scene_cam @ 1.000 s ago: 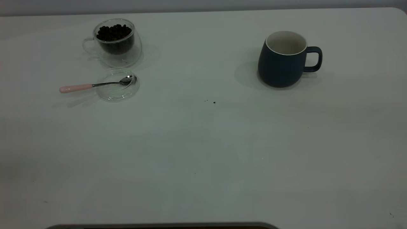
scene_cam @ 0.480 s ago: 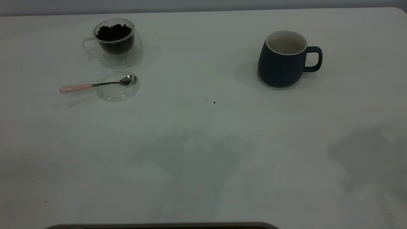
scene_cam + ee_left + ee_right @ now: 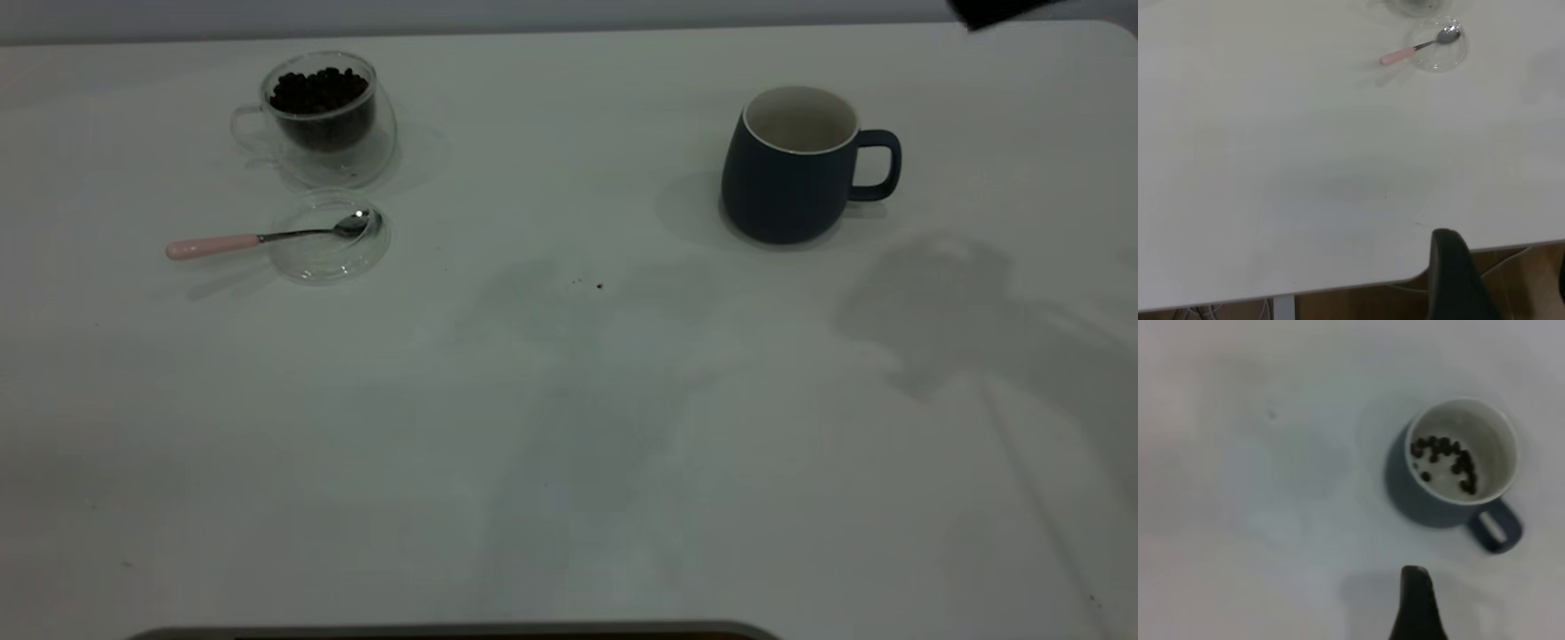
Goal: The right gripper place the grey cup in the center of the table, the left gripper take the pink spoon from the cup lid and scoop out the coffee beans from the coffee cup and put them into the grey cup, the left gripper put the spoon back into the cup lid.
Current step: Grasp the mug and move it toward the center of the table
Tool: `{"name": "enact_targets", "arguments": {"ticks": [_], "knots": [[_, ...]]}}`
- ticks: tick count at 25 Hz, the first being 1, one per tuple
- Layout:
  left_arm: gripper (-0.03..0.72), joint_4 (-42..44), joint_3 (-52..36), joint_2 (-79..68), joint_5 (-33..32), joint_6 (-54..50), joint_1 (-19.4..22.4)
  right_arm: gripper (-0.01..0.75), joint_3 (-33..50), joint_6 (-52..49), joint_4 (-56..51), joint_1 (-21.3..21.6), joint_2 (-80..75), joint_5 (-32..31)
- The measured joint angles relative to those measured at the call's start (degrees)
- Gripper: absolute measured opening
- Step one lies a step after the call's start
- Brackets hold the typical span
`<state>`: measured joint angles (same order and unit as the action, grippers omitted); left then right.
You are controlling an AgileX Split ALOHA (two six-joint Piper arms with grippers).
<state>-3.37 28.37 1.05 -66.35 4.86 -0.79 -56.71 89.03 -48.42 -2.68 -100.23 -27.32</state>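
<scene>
**Mia:** From out front, where is everything?

**Tom:** The grey cup (image 3: 782, 191) stands far over on the right side of the table (image 3: 569, 462). It is not in the middle, so I think that first job is not done. Its handle points out to the right, which looks handy for the right arm. A black bit (image 3: 996, 11) peeks in at the top corner. It may be that arm.

**Mia:** And the left side?

**Tom:** The coffee cup (image 3: 356, 156) holds a heap of coffee beans (image 3: 318, 91). Just in front lies the cup lid (image 3: 324, 262). The pink spoon (image 3: 213, 246) rests its shiny end in the lid. Its handle sticks out past the rim, so it is easy to grab and the table stays clean.

**Mia:** What does the left arm's camera show?

**Tom:** The left gripper (image 3: 1457, 280) hangs by the table's near edge, well apart from the spoon (image 3: 1399, 57) and lid (image 3: 1446, 60). It is partly open.

**Mia:** And the right one?

**Tom:** The right gripper (image 3: 1417, 603) hovers near the grey cup (image 3: 1405, 495), not touching it. This gripper is open. A few dark beans (image 3: 1448, 461) lie inside the cup.

**Mia:** Any words or labels?

**Tom:** None that I can read.
</scene>
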Motion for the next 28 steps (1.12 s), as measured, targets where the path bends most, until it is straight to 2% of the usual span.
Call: {"name": "enact_targets", "arguments": {"ticks": [6,11,19,28], "knots": [[0.436,0.00,0.00,0.00,0.00,0.00,0.00,0.583,-6.24,20.97,-0.58,0.00,-13.83,4.03],[0.436,0.00,0.00,0.00,0.00,0.00,0.00,0.582,-12.34,30.97,-0.70,0.64,-23.11,4.85],[0.436,0.00,0.00,0.00,0.00,0.00,0.00,0.581,-23.64,32.14,-1.53,1.57,-33.19,5.62],[0.436,0.00,0.00,0.00,0.00,0.00,0.00,0.533,-25.30,32.14,-1.65,0.29,-36.74,2.68]]}}
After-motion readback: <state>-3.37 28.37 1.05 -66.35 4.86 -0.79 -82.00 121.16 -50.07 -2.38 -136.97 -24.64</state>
